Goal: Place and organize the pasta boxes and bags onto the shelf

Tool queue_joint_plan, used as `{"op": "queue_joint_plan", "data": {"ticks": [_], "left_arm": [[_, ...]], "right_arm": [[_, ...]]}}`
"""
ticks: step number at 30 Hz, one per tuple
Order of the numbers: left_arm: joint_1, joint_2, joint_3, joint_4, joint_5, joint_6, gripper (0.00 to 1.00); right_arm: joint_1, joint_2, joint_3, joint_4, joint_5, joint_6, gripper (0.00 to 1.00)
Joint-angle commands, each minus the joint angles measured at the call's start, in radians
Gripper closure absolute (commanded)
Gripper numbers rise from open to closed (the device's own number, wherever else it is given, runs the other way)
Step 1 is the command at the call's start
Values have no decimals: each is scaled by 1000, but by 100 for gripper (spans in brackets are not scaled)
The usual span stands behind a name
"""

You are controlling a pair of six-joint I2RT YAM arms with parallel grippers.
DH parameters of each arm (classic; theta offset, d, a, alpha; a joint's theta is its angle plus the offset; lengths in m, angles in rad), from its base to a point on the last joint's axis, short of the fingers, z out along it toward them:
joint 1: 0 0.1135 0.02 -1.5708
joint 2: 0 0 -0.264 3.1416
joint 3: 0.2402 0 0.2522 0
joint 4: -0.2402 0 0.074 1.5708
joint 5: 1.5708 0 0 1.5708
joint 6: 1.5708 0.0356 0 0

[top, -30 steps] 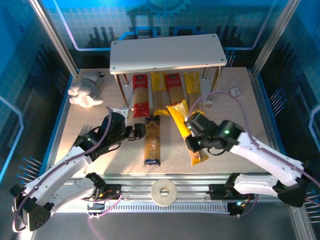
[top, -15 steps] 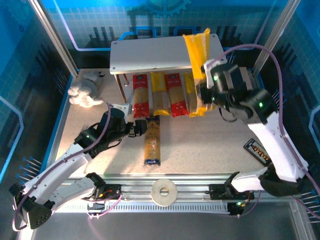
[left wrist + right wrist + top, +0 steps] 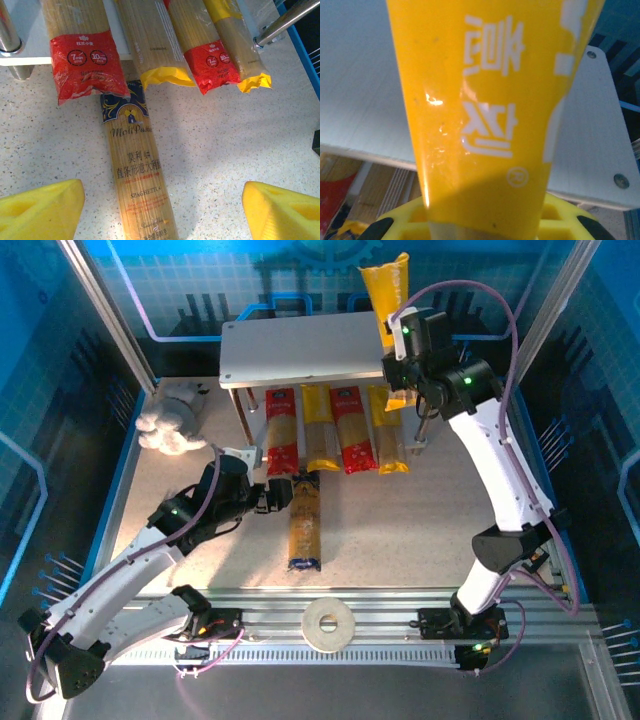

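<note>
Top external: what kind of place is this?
Probably an enclosed robot test cell, not a real shop: blue printed wall panels, aluminium mounting rail, small shelf stocked with spaghetti packs.

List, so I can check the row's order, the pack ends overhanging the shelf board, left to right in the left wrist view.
left red pack → inner yellow pack → right red pack → outer yellow pack

pale pack [image 3: 137, 190] cropped below, yellow pack [image 3: 485, 100] cropped above
</note>
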Motion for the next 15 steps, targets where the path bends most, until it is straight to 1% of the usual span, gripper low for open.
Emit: {"op": "queue_joint_plan", "data": {"ticks": [1, 10, 15], "left_arm": [[10, 5, 27, -16, 0, 17, 16], [18, 25, 27, -11, 6, 11, 16], [21, 32, 26, -8, 10, 8, 16]], "right_arm": [[-31, 0, 63, 202, 19, -17, 97], [-80, 40, 48, 283, 0, 13, 97], [-100, 83, 65, 281, -18, 19, 96]]}}
